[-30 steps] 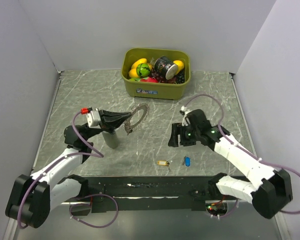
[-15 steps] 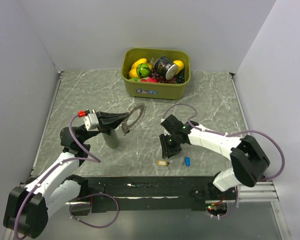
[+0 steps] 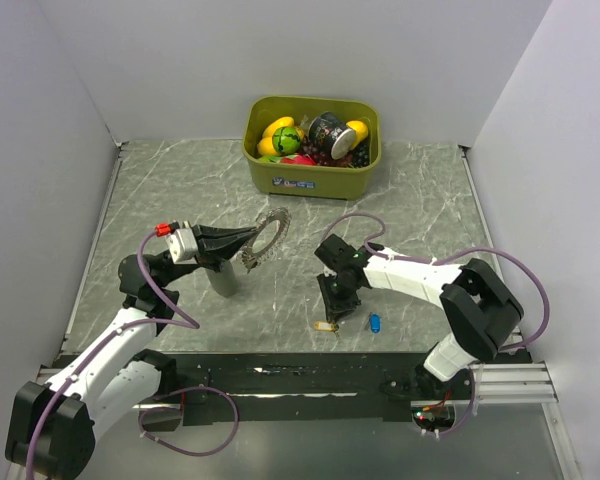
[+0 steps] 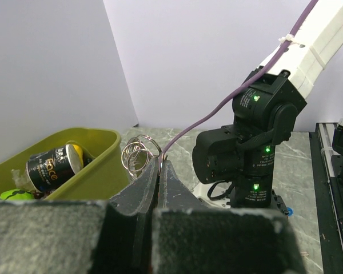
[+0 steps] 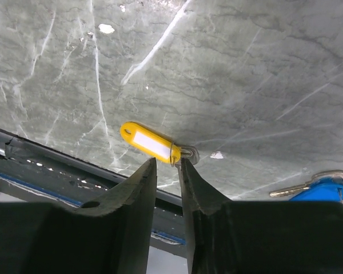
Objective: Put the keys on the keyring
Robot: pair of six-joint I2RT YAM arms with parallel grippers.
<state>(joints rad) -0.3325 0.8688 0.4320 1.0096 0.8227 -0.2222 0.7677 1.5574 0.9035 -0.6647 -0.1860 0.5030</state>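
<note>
The keyring (image 3: 272,232), a silvery beaded-chain loop, hangs from my left gripper (image 3: 252,237), which is shut on it above the table. In the left wrist view its wire rings (image 4: 138,154) stick out past the closed left gripper (image 4: 159,162). A key with a yellow tag (image 3: 327,324) lies flat near the table's front edge. My right gripper (image 3: 331,312) points down at it. In the right wrist view the right gripper (image 5: 167,164) has a narrow gap, straddling the ring end of the yellow tag (image 5: 150,142). A blue-tagged key (image 3: 375,321) (image 5: 323,187) lies to the right.
An olive-green bin (image 3: 312,182) (image 4: 97,165) of toy fruit and a can stands at the back. A grey cylinder (image 3: 223,280) stands under my left gripper. The black front rail (image 3: 300,378) runs just below the keys. The right arm (image 4: 257,142) is at the right in the left wrist view.
My right gripper swung left and came down over the yellow-tagged key, its jaws narrowing from wide to a small gap. The left gripper with the keyring barely shifted.
</note>
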